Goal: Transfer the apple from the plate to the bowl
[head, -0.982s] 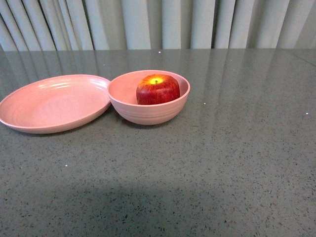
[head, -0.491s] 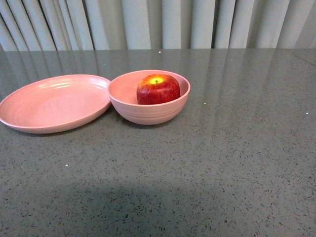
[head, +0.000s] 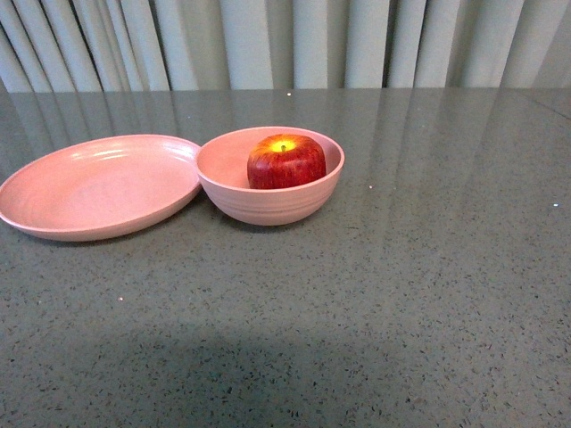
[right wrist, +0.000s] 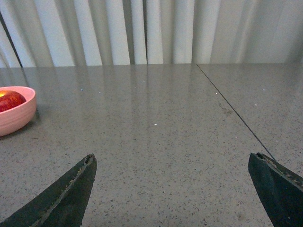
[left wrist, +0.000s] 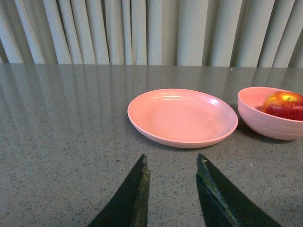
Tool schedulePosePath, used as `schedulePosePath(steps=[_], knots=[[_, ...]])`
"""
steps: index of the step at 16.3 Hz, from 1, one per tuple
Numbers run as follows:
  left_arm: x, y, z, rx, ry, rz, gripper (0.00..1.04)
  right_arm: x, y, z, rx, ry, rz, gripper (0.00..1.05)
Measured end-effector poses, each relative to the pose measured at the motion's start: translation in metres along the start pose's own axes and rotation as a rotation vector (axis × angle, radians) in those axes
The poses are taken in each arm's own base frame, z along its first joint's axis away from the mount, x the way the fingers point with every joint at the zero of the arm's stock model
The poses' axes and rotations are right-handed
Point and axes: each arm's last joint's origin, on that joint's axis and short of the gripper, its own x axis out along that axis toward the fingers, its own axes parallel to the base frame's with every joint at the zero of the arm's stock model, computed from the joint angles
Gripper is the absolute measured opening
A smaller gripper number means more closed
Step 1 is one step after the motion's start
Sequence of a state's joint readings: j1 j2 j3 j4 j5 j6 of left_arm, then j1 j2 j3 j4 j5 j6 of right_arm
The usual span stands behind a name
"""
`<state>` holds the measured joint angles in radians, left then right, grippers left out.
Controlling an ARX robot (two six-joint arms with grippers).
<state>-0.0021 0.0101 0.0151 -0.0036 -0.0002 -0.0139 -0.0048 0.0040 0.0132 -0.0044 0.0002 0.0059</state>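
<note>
The dark red apple point(head: 285, 161) with a yellow top sits inside the deep pink bowl point(head: 268, 201) near the table's middle. The shallow pink plate point(head: 98, 185) lies empty just left of the bowl, its rim touching or nearly touching the bowl. Neither gripper shows in the front view. In the left wrist view my left gripper point(left wrist: 172, 159) is nearly closed and empty, a short way in front of the plate point(left wrist: 182, 117), with the bowl point(left wrist: 270, 123) and apple point(left wrist: 284, 104) beyond it to one side. My right gripper point(right wrist: 173, 158) is wide open and empty over bare table, far from the bowl point(right wrist: 16, 116).
The grey speckled table point(head: 401, 294) runs back to a wall of pale curtains point(head: 294, 40). A thin seam point(right wrist: 236, 116) crosses the tabletop in the right wrist view.
</note>
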Motion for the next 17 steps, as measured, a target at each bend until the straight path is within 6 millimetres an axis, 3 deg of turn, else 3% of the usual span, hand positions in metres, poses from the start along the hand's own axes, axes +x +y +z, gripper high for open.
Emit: schedulePosePath(steps=[6, 17], knots=[[0.0000, 0.0000, 0.0000, 0.000, 0.000, 0.000, 0.98, 0.0000, 0.0000, 0.0000, 0.000, 0.000, 0.000, 0.98], [0.0000, 0.0000, 0.0000, 0.003, 0.000, 0.000, 0.98, 0.0000, 0.0000, 0.0000, 0.000, 0.000, 0.000, 0.98]])
